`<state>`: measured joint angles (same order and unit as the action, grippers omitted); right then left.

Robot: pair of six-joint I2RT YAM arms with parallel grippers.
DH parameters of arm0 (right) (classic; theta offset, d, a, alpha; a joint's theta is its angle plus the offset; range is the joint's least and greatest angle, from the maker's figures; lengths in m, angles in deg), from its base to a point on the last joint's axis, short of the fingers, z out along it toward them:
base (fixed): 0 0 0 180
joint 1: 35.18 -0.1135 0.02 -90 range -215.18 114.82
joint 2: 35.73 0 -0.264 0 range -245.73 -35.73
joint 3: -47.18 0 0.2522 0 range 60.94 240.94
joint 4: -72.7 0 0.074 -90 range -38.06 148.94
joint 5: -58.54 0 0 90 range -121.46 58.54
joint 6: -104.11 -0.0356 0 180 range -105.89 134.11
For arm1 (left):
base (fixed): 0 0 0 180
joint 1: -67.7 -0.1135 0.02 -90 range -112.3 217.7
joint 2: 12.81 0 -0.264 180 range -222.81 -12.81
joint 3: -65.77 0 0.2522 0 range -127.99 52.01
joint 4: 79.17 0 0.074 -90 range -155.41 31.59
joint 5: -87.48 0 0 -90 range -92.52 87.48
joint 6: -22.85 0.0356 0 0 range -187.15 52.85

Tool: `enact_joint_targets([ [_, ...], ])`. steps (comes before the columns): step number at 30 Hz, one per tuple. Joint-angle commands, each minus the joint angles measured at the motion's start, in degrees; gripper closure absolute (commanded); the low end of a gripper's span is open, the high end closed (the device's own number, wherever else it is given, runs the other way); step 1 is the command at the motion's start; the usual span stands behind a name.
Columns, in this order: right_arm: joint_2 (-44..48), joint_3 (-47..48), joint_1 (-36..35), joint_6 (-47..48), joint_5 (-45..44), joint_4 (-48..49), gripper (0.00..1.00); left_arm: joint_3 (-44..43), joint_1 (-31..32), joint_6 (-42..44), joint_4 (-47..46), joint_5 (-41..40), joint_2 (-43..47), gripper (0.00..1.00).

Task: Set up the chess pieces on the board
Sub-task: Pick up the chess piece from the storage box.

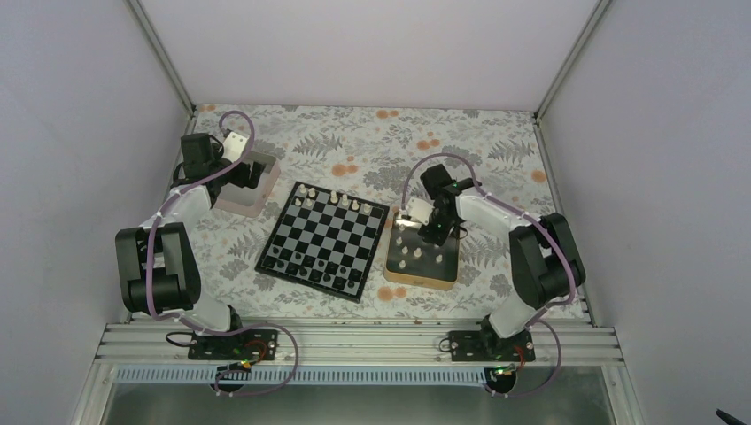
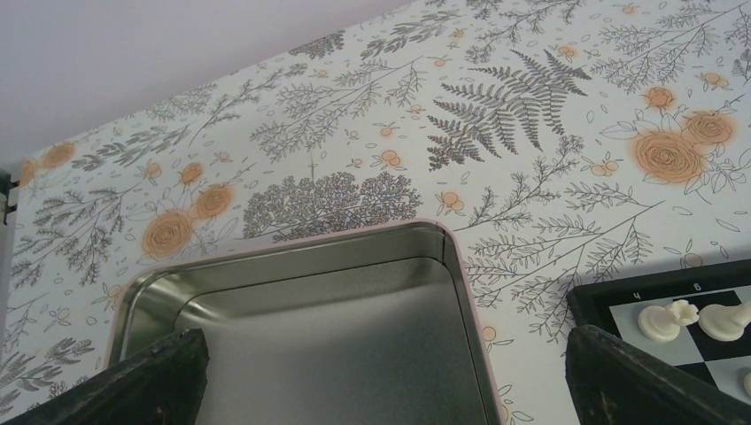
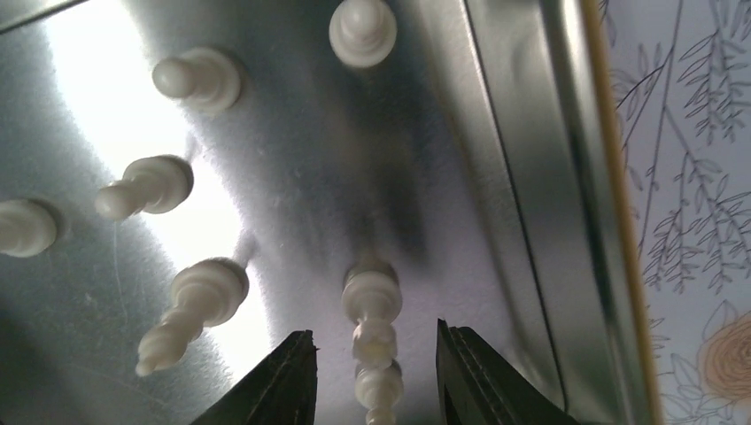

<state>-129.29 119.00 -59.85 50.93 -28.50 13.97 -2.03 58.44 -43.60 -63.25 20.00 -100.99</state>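
Board: the board [image 1: 323,237] lies flat at the middle of the table, slightly askew to the table's edges.
Chess pieces: a row of chess pieces [image 1: 334,200] stands along the board's 12 o'clock edge. More are seen standing apart from one another inside the gold tin [image 1: 443,280].
Dark chessmen: the dark chessmen [image 1: 310,266] are ranged along the board's 6 o'clock side.
Gold tin: it is set at 3 o'clock of the board, just beside it, with a narrow strip of cloth between them.
Right gripper: the right gripper [image 3: 374,329] is lowered into the gold tin. Its jaws are parted a little around a cream chessman [image 3: 372,305], and a gap is seen on each side of it.
Obstructions, right: the tin's wall rises at 3 o'clock of the fingers [image 3: 478,381], and another piece stands near at 9 o'clock.
Pinkish silver tin: the pinkish silver tin [image 2: 460,266] is placed at 10 o'clock of the board, near its corner.
Left gripper: the left gripper [image 2: 385,341] is held above that tin with its jaws spread wide, and nothing is gripped.
Edges: the table is bounded by an aluminium rail [image 1: 354,341] at 6 o'clock and by pale enclosure walls [image 1: 354,44] on the other sides.
Open room: a wide band of floral cloth [image 1: 354,142] lies between the board's 12 o'clock edge and the back wall, and a narrower band lies between the board and the rail.
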Motion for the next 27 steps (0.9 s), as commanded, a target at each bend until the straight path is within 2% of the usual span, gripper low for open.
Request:
enact_joint_targets([
  [1,-1.2,2.2,0.6,0.6,1.4,1.3,0.62,0.8,-0.4,0.4,-1.6,0.1,-0.5,0.00],
  [11,-4.7,3.0,1.3,1.4,1.6,1.4,0.63,0.7,-0.4,0.4,-1.5,0.6,-1.1,0.00],
  [13,-5.1,3.4,1.4,1.4,1.7,1.4,0.67,0.8,-0.4,0.4,-1.6,0.7,-1.0,0.00],
  [17,-4.7,4.7,1.5,1.2,2.9,0.6,0.80,0.6,-0.4,0.4,-1.6,0.8,-1.0,0.00],
  [27,-2.9,12.5,1.6,1.8,3.8,-7.8,0.89,0.7,-0.4,0.5,-1.6,1.2,-0.9,0.00],
])
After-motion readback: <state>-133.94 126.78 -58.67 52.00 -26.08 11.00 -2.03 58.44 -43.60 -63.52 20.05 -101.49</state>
